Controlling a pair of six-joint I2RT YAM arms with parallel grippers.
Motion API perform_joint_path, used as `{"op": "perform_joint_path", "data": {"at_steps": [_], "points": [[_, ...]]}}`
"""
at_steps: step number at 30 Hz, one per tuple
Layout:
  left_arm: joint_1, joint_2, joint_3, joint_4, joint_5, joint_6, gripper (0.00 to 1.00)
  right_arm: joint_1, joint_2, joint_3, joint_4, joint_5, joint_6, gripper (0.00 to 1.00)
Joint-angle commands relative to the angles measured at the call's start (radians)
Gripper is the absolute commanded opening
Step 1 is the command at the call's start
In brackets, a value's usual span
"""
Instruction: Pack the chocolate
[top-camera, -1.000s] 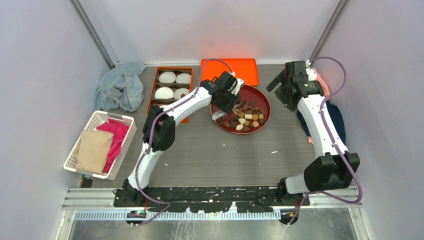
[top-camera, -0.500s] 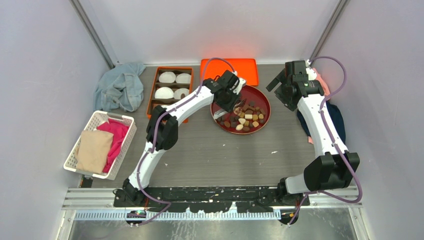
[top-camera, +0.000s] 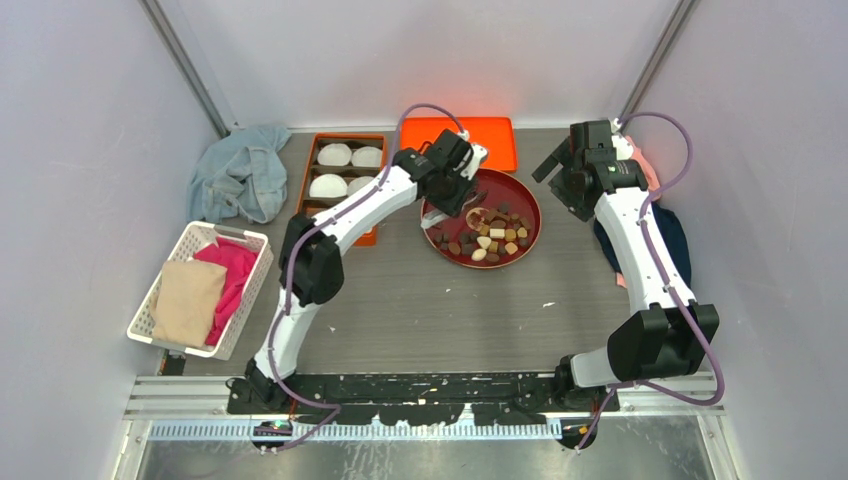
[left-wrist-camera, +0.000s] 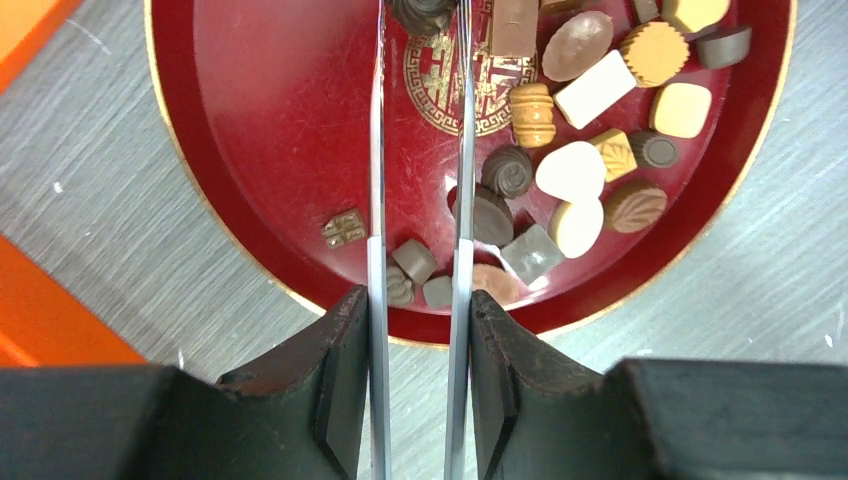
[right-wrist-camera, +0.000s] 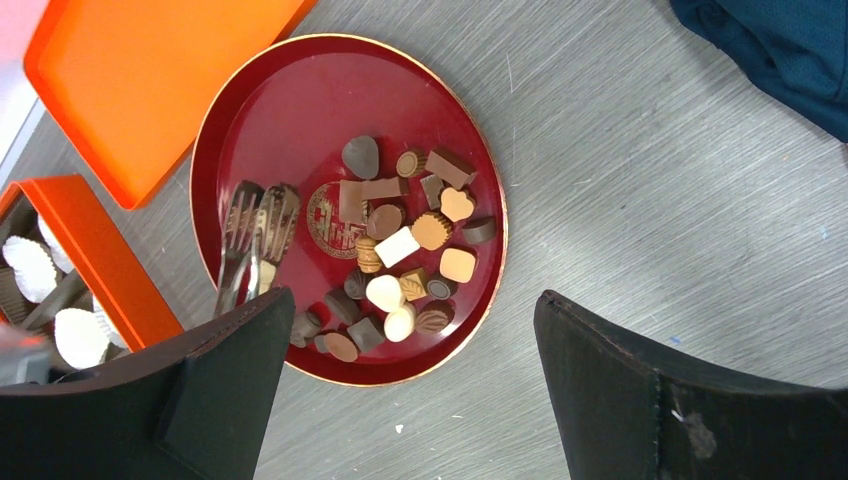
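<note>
Left gripper (left-wrist-camera: 417, 335): we see its fingers (left-wrist-camera: 345, 360) pressed in on the two arms of metal tongs (left-wrist-camera: 377, 150), arms squeezed near-parallel with a narrow gap. A dark piece sits between the tong tips at the top edge of the left wrist view; we cannot tell if it is lifted.

Right gripper (right-wrist-camera: 412, 310): fingers spread wide, holding nothing, hovering above the table right of the plate (right-wrist-camera: 270, 110).

Chocolate (left-wrist-camera: 570, 170): dark brown, tan and cream pieces, round, square, heart and leaf shapes, heaped on the red plate's right half in the left wrist view. In the top view, the plate sits upper centre.
</note>
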Motion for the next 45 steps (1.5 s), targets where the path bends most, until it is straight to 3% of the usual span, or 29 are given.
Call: {"op": "perform_joint_path", "data": {"at_steps": [1, 10, 20, 27, 34, 45], "points": [[0.014, -0.145, -0.024, 0.002, 0.001, 0.021, 0.03, -0.002, 0.001, 0.025, 0.047, -0.011, 0.006, 0.95], [0.098, -0.338, -0.185, 0.002, 0.015, -0.02, 0.03, -0.002, 0.015, 0.012, 0.063, -0.029, 0.009, 0.95], [0.324, -0.53, -0.388, 0.023, -0.009, -0.065, 0.04, -0.001, 0.023, 0.012, 0.064, -0.03, 0.009, 0.95], [0.43, -0.506, -0.429, -0.039, -0.14, -0.099, 0.04, -0.001, 0.027, 0.019, 0.064, -0.032, 0.011, 0.95], [0.517, -0.453, -0.454, -0.065, -0.182, -0.143, 0.04, -0.002, 0.017, 0.012, 0.064, -0.027, 0.01, 0.95], [0.548, -0.362, -0.443, -0.04, -0.227, -0.2, 0.03, -0.002, 0.02, 0.024, 0.057, -0.028, 0.003, 0.95]]}}
